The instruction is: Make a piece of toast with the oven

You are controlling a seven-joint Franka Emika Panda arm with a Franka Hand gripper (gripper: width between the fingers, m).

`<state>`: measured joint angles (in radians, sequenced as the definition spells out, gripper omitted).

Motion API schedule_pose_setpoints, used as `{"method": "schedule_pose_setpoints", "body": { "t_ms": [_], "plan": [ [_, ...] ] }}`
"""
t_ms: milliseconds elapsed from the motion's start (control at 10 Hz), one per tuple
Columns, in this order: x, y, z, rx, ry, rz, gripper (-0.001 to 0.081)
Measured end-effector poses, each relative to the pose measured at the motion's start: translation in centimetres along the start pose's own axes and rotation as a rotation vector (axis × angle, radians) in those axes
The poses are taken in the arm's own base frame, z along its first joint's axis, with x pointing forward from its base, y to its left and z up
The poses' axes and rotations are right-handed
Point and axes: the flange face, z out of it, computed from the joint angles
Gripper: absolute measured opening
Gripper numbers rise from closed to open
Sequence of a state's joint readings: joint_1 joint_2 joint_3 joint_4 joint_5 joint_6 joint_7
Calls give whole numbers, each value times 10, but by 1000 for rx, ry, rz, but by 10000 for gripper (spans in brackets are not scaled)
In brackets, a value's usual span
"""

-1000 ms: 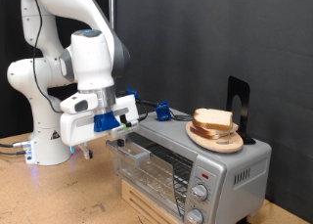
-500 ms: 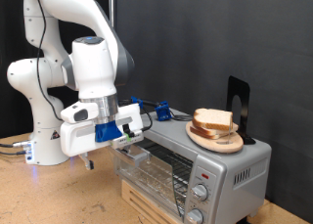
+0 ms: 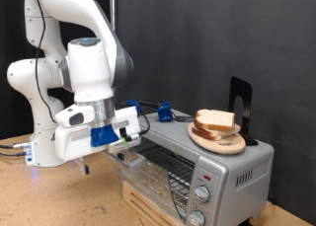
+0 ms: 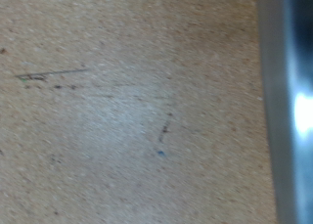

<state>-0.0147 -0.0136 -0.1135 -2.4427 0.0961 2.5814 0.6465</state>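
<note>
One gripper point(image 3: 117, 145) is present, low at the front corner of the oven point(image 3: 197, 165) on the exterior view's left, level with the upper edge of the glass door; its fingers are spread, and nothing shows between them. The wrist view gives only a speckled tabletop point(image 4: 117, 116) and a blurred metallic edge, with no fingers visible. Judgement: the door-handling step appears to be in hand; done well, it calls for a square hold on the door's edge and a pull following the hinge arc, not straight out. Two slices of bread lie stacked flat on a round wooden plate point(image 3: 219, 141) atop the oven, broad face up; being roughly square, they have no marked long axis.
</note>
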Motion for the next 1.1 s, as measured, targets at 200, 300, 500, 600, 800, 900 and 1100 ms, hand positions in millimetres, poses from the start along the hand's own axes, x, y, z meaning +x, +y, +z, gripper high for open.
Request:
{"method": "schedule_pose_setpoints", "body": {
  "t_ms": [200, 300, 500, 600, 800, 900, 1100],
  "plan": [
    [8, 5, 14, -31, 37, 31, 809],
    [12, 8, 19, -37, 48, 37, 809],
    [15, 9, 21, -41, 49, 36, 809],
    [16, 10, 22, -41, 50, 33, 809],
    [16, 11, 23, -28, 39, 43, 809],
    [17, 12, 23, -16, 28, 53, 809],
    [20, 9, 22, 10, 24, 80, 809]
  ]
}}
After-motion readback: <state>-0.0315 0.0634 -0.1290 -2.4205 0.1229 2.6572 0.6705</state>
